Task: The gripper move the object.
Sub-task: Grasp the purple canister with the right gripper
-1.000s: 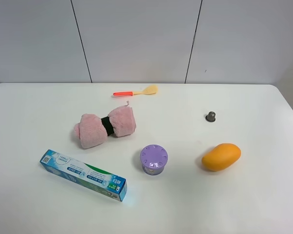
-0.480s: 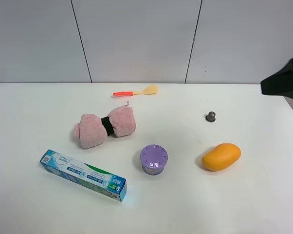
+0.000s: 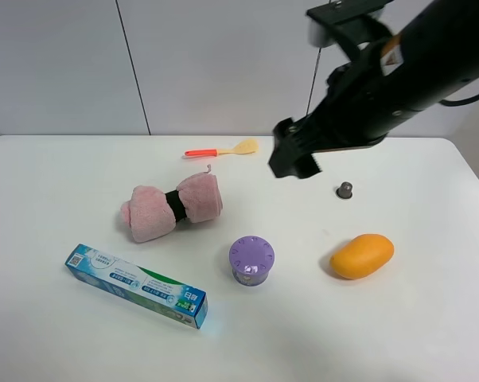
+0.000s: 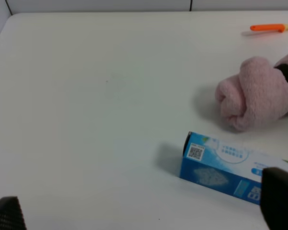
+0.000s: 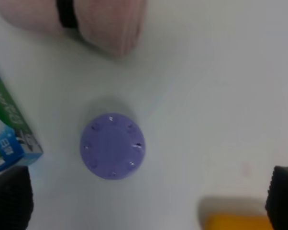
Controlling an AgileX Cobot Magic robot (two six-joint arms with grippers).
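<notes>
While the high view leaves it unclear, the right gripper's [image 3: 294, 163] fingers [image 5: 10, 201] stand apart.

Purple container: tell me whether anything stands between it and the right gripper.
Nothing visible does. The right gripper hangs open above the table, and the purple container stands in the open; the pink towel, toothpaste box and mango lie off to its sides.
</notes>
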